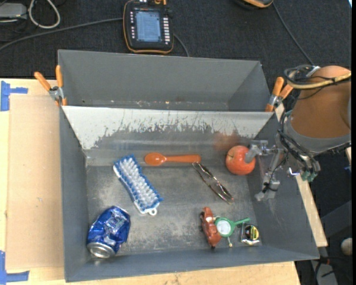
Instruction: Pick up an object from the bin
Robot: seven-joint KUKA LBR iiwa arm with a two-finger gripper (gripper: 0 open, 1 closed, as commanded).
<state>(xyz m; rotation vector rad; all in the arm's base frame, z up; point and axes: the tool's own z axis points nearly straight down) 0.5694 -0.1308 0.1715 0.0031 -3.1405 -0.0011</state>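
Note:
My gripper point(266, 190) hangs low over the bin's right side, close to the right wall. Just left of its upper part, and seeming to touch it, sits an orange-red ball point(240, 161) near the back slope. A dark, thin metal pair of tongs or glasses point(213, 181) lies on the floor left of the gripper tip, apart from it. In front of the gripper, near the front wall, lies a small cluster: a red toy point(209, 227), a green-rimmed round piece point(224, 227) and a yellow-black tape measure point(251, 235).
An orange spoon point(172, 158) lies by the back slope at mid bin. A blue-and-white brush point(136, 186) lies aslant at the left, and a crushed blue can point(108, 231) sits in the front left corner. The arm's orange cover stands over the right rim.

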